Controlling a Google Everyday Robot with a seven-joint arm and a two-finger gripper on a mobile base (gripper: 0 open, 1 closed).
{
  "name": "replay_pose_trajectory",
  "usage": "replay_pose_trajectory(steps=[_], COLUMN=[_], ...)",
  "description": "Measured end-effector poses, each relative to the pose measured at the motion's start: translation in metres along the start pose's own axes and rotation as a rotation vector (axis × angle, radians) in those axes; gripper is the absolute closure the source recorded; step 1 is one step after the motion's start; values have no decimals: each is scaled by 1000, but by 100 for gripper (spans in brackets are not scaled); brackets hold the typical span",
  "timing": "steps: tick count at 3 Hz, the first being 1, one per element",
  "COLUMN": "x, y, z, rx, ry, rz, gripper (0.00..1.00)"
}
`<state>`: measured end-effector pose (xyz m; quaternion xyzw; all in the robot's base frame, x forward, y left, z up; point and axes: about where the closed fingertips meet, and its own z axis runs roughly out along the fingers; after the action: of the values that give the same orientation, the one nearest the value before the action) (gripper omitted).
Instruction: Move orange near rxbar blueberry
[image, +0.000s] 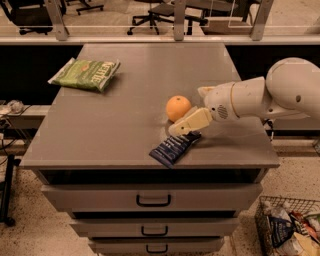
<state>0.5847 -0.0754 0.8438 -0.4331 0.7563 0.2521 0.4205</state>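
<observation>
The orange (177, 107) sits on the grey table top (125, 125), just behind the rxbar blueberry (174, 147), a dark navy wrapper lying near the front edge. My gripper (187, 112) reaches in from the right on a white arm (260, 95). Its fingers are spread open around the orange's right side. The near finger (191, 122) lies in front of the orange and just above the bar's far end. The far finger (204, 91) is behind and to the right of the orange.
A green chip bag (86, 74) lies at the table's back left. Drawers (152, 199) are below the front edge. A wire basket (290, 227) of packets stands on the floor at the right. Office chairs (160, 12) stand beyond a rail.
</observation>
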Motion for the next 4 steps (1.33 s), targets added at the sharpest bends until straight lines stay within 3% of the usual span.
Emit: replay_pose_trajectory(steps=[1,2,4], x=[0,-18,-78], y=[0,-24,-80], z=[0,-44,-194], rx=[1,46,159], ry=[1,-66,-310], rz=[0,-32,-146], gripper=[0,0,0])
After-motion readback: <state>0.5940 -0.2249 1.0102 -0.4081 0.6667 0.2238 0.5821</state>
